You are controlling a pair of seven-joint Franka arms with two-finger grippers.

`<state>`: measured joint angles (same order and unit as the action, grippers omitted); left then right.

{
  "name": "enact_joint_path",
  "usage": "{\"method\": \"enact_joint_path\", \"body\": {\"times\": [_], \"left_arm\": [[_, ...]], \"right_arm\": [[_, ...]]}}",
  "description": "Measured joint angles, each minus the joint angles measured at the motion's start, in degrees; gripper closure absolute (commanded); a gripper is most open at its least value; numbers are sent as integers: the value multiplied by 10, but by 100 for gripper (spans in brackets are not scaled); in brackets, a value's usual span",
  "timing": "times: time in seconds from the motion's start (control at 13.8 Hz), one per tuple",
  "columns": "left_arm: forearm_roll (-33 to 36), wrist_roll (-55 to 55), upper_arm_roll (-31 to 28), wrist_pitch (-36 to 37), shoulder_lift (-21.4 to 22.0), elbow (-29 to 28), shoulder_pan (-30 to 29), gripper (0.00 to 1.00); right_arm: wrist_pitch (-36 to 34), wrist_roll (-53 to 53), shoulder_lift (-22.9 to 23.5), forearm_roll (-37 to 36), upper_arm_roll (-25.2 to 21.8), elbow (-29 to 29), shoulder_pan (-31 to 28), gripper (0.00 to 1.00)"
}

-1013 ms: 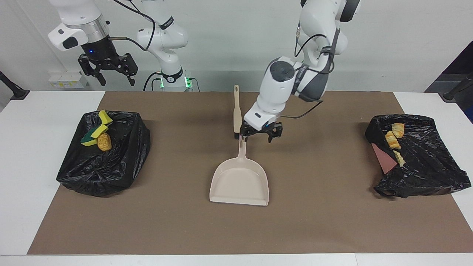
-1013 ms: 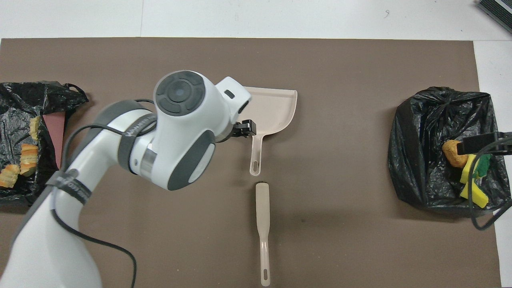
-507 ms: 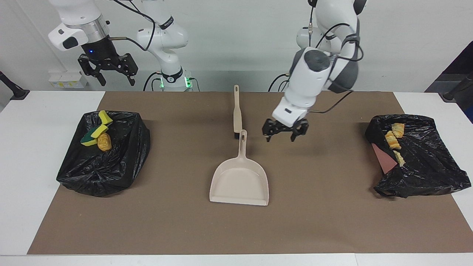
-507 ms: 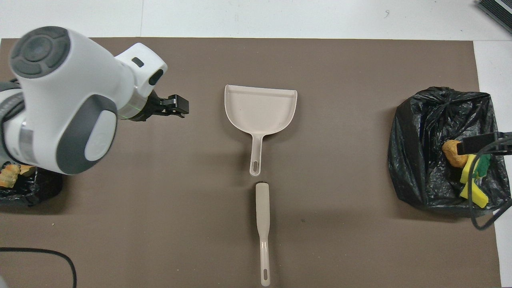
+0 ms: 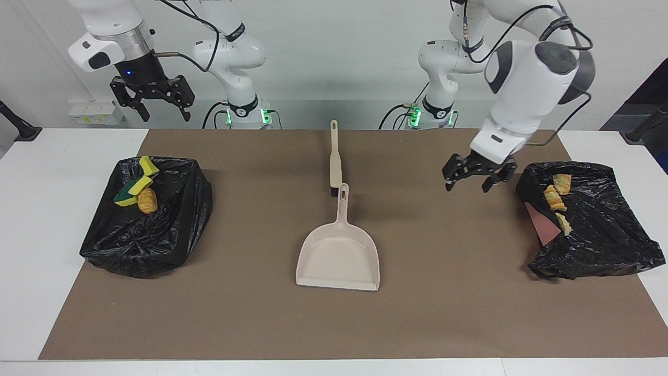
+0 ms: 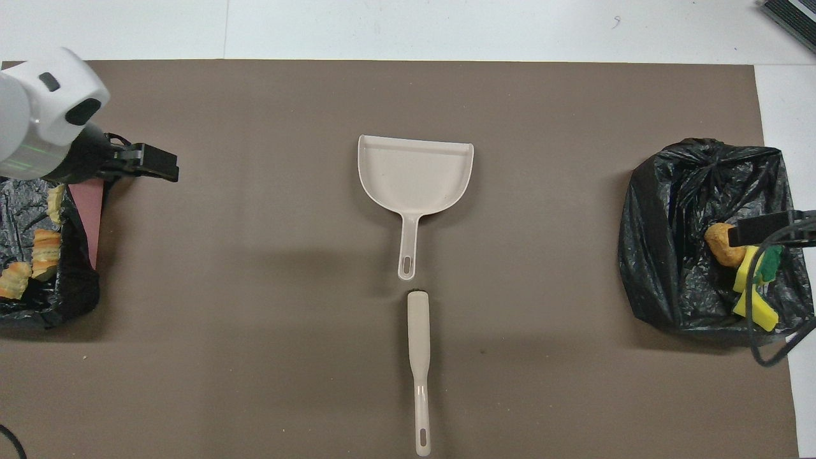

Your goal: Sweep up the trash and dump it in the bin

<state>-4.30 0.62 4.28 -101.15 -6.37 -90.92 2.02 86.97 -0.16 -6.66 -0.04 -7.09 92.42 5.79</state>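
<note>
Now: 2 crinkly black bin bags (image 5: 151,230) (image 5: 600,230); trash in both, 3 yellow sponges w/ 1 tan lump (image 5: 147,201), 3 lumps (image 5: 556,198). Left gripper (image 5: 474,178) and right gripper (image 5: 152,102) spread, empty. 1 smooth beige dustpan (image 5: 338,256), 1 brush (image 5: 334,162).

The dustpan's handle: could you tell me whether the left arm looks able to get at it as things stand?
Probably yes. The dustpan lies alone mid-mat, its handle pointing toward the robots with only the brush near its tip. The left end effector hangs open and empty over the mat beside the bin.
</note>
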Motion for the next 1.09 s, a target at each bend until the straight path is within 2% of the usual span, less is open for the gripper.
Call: {"method": "enact_joint_path", "body": {"times": [0.22, 0.8, 1.09], "left_arm": [[0, 27, -1, 26, 16, 0, -24, 0], [15, 42, -10, 101, 69, 0, -25, 0], [15, 43, -12, 137, 75, 17, -25, 0]], "right_arm": [[0, 0, 0, 0, 0, 0, 0, 0], [0, 0, 0, 0, 0, 0, 0, 0], [0, 0, 0, 0, 0, 0, 0, 0]]}}
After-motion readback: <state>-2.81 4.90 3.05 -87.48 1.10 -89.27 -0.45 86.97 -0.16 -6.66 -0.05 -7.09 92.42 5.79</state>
